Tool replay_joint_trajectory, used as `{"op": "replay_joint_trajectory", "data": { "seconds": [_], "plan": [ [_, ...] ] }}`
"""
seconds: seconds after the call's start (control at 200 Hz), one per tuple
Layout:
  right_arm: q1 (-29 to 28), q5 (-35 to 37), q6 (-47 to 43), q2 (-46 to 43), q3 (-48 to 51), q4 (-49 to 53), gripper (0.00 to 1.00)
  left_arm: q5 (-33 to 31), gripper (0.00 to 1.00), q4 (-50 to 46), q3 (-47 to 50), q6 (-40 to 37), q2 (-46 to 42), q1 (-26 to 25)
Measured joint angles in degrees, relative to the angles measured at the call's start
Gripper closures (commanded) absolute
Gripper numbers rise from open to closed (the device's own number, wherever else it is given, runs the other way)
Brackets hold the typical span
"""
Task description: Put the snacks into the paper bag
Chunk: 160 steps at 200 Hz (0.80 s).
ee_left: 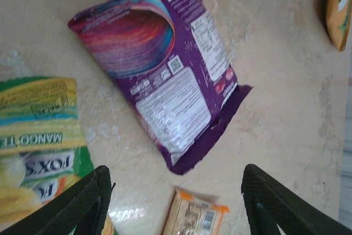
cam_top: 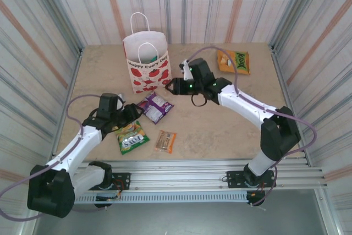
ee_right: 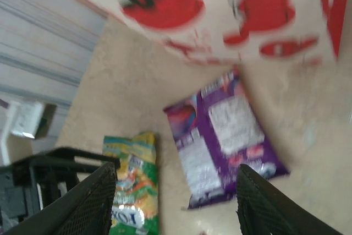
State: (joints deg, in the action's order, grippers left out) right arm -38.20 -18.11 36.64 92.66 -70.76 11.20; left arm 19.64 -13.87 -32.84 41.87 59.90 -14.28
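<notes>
Left gripper (ee_left: 173, 191) gapes wide facing the purple packet (ee_left: 165, 81), bare table (ee_left: 286, 114) beyond. Right gripper (ee_right: 176, 191), jaws apart, hangs beside the paper bag (ee_right: 231, 20). Green packet (ee_left: 38, 141) reads "FOX'S".

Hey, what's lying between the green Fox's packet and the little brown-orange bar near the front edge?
Nothing. In the top external view, a strip of bare table separates the green packet from the brown-orange bar, and they lie apart.

1. Your paper bag (cam_top: 147, 72) stands upright at the rear of the tabletop (cam_top: 220, 130), mouth open.
2. Purple packet (cam_top: 155, 107) lies flat just in front of it.
3. Green packet (cam_top: 132, 136) and small bar (cam_top: 165, 141) lie nearer you, side by side.
4. Orange packet (cam_top: 234, 61) lies flat, rear right.
</notes>
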Motion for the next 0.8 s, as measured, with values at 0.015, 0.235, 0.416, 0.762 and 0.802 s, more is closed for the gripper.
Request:
{"op": "replay_joint_trajectory", "data": {
  "seconds": [0.015,0.235,0.416,0.762,0.802],
  "plan": [
    [-0.3,0.3,1.9,0.0,0.8,-0.4,0.4,0.0,0.35,0.4,0.0,0.2,0.4,0.0],
    [-3.9,2.5,21.2,1.7,11.6,-8.0,0.32,-0.8,0.34,4.5,0.0,0.7,5.1,0.1],
    [-7.5,5.6,32.7,8.4,12.2,-17.0,0.3,-0.8,0.34,6.3,0.0,0.6,6.8,0.5],
    [-9.8,9.2,41.7,16.2,12.2,-23.7,0.33,-0.7,0.34,6.9,0.0,0.4,6.1,1.2],
    [-9.8,9.5,42.3,16.4,12.2,-24.0,0.34,-0.7,0.34,6.9,0.0,0.4,6.1,1.2]
  ]
}}
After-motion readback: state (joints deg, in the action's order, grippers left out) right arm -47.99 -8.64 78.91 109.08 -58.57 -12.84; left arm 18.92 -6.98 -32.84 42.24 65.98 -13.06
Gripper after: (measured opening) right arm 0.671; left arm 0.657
